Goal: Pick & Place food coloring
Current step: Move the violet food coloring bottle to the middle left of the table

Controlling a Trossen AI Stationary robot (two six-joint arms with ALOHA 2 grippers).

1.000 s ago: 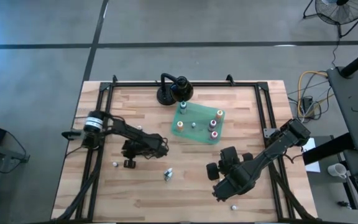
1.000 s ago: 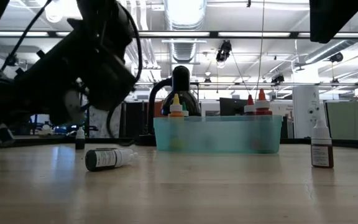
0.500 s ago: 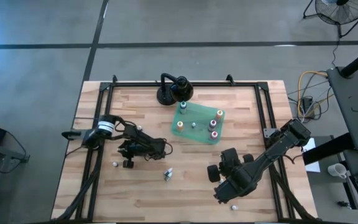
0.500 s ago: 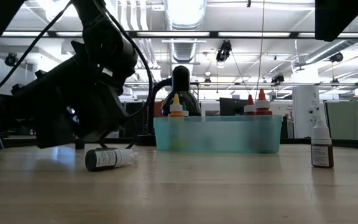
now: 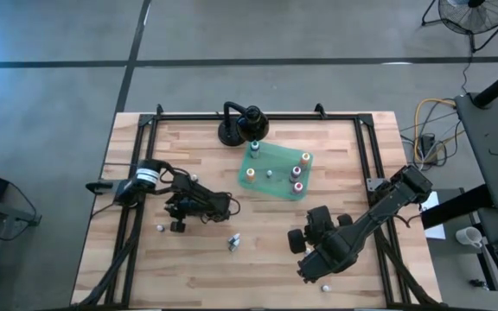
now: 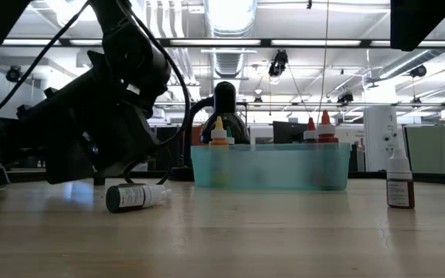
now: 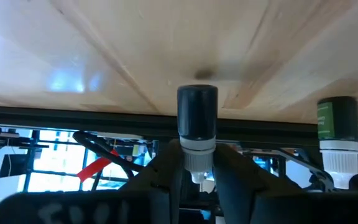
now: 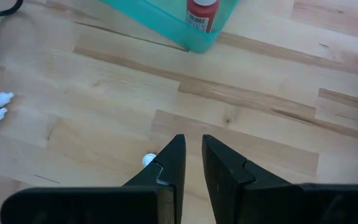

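The left arm has lowered and drawn back toward the table's left since a second ago.

The left gripper (image 7: 197,180) pinches the tip of a white-capped bottle (image 7: 197,124) between its fingers. The right gripper (image 8: 189,163), fingers slightly apart, waits near the front right. Five bottles stand in the green tray (image 5: 277,180); two lie on the table.

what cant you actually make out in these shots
- High view: the left pincer sits under its own arm, so its grip on the white-capped bottle cannot be judged there.
- Low view: the teal tray wall blurs the bottles standing in it; only their tips show.
- Right wrist view: the right pincer covers most of a white-capped bottle.
- High view: bottle labels are too small to read.
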